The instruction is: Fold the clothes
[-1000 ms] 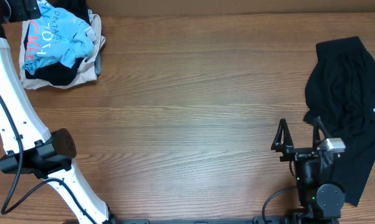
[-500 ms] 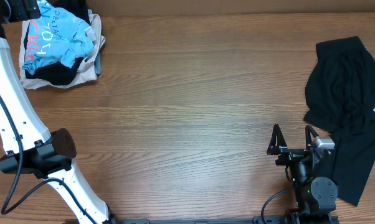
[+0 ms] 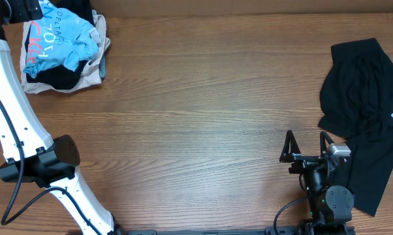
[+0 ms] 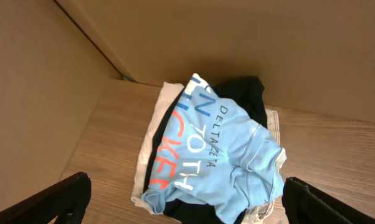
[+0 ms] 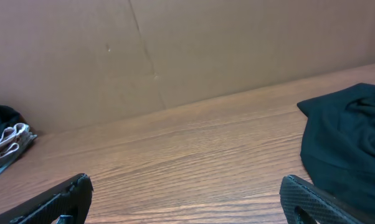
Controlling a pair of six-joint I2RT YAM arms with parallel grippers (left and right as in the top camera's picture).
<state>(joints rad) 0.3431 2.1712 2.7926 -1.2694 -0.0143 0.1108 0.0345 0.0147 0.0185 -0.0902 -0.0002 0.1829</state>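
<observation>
1 blue tee [image 3: 56,42] atop pile [image 3: 56,79], 1 black garment [image 3: 363,98] apart

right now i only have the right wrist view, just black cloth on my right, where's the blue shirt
Observer: The light blue T-shirt sits at the table's far left corner, on top of other garments.
Operator: is the left gripper on it
Observer: No, the left gripper hangs open above the shirt, touching nothing.
Operator: what's under the shirt
Observer: A black garment, with a beige one showing at the edge beneath.
</observation>
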